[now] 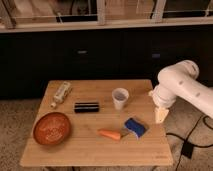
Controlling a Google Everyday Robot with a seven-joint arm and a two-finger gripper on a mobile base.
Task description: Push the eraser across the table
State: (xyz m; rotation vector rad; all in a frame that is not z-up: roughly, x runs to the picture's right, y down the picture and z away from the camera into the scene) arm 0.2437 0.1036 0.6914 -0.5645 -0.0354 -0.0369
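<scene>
Your gripper (160,116) is hanging at the right edge of the table (95,150); whether it is clenched, I cannot tell. The eraser (86,106) is lying left of centre, to the left of the paper cup (119,98), so you are wanting a low approach skirting that cup.

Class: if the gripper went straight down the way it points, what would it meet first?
Probably the table's bare right edge, just right of the blue sponge. The gripper hangs over that edge, so it might slip past the table instead; depth is unclear.
</scene>
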